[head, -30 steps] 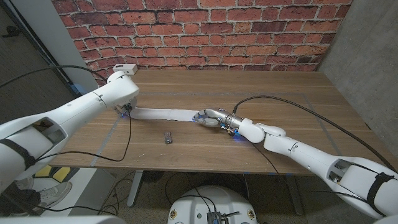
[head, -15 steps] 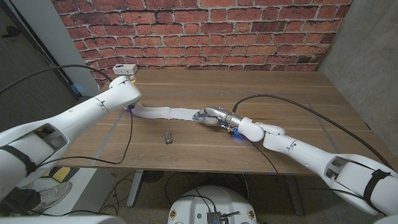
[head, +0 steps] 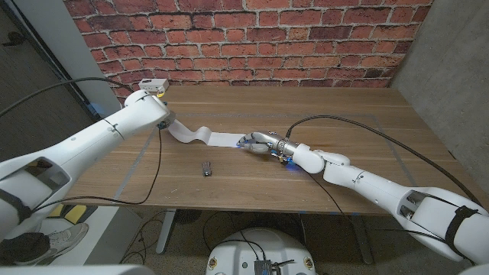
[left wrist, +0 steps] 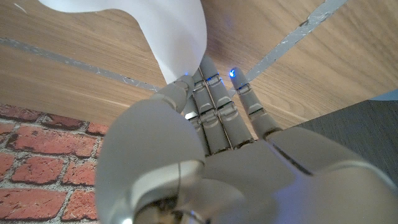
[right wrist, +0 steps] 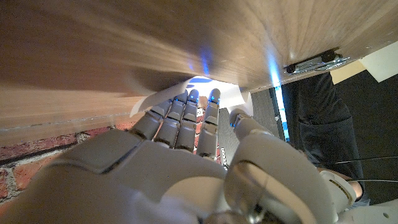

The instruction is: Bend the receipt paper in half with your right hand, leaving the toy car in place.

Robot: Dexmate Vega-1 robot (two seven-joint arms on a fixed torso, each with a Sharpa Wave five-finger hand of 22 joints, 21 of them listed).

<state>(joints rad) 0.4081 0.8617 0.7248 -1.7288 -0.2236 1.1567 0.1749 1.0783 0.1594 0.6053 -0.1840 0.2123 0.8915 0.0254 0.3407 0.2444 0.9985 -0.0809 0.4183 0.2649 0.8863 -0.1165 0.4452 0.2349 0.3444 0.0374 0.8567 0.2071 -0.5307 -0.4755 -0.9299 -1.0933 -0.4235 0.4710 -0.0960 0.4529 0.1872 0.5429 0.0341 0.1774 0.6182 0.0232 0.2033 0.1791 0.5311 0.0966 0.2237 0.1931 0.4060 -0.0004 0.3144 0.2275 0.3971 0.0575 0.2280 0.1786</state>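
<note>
1. The fingers (right wrist: 186,118) of the right hand (head: 258,143) are pressed together and extended onto the near end of the long white strip of receipt paper (head: 200,134), holding it down on the brown wooden bench (head: 321,107).
2. The fingers (left wrist: 211,93) of the left hand (head: 162,122) lie side by side, with the far end of the receipt paper gripped at their tips.
3. In the head view, the receipt paper runs between the two hands across the middle of the bench. The left end is raised off the surface, with a hump in the strip just beside the left hand.
4. The small dark toy car (head: 205,168) stands on the bench nearer the front edge, apart from the receipt paper and both hands.
</note>
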